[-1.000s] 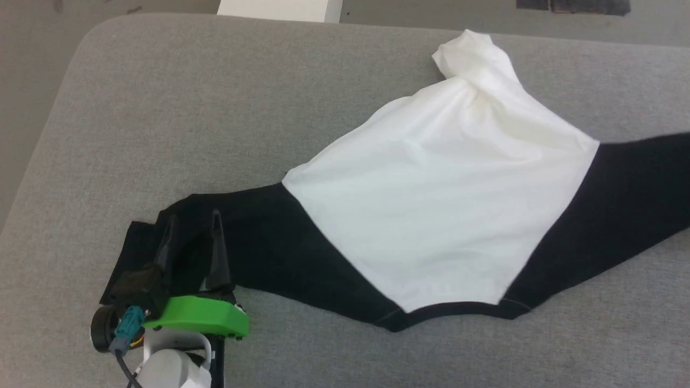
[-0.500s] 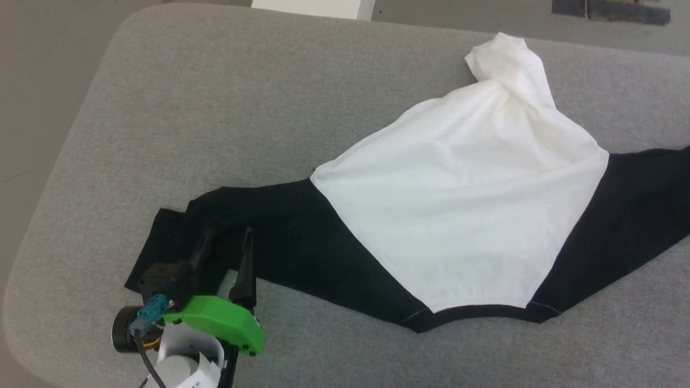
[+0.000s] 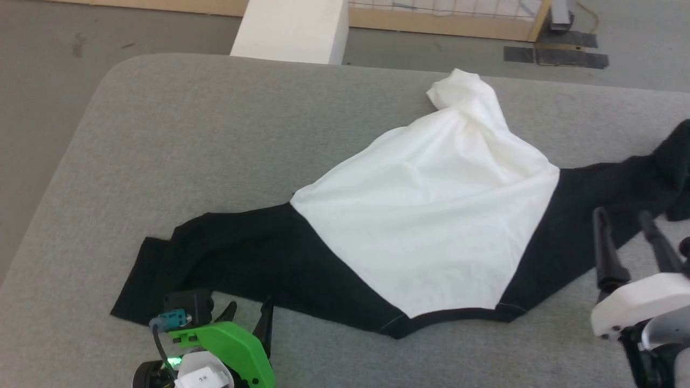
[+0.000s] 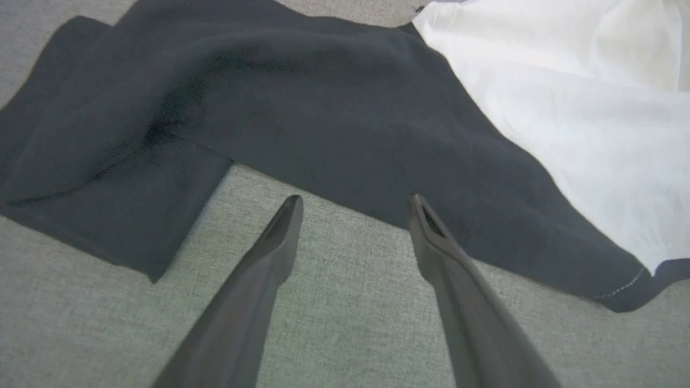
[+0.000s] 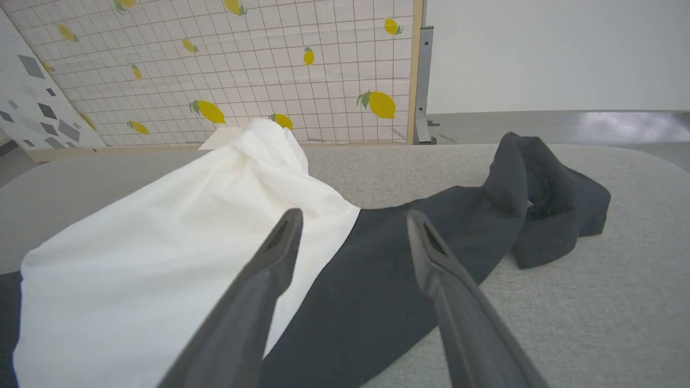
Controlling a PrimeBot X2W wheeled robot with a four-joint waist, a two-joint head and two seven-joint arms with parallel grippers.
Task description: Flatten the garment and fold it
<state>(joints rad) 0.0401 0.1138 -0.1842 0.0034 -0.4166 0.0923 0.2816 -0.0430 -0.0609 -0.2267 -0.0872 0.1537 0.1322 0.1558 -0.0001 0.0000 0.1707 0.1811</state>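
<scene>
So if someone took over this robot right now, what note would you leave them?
Left end effector: open, empty, by the left sleeve's near edge.
Right end effector: open, empty, near the right sleeve.
Garment: spread across the grey table; white end twisted, right cuff bunched.
Done: partly flattened. Left: smooth twist and cuff, then fold.

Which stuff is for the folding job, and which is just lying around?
For the job: garment, left gripper, right gripper, grey table under it.
Just lying about: white block, lemon-patterned screen, dark patches on the floor.
</scene>
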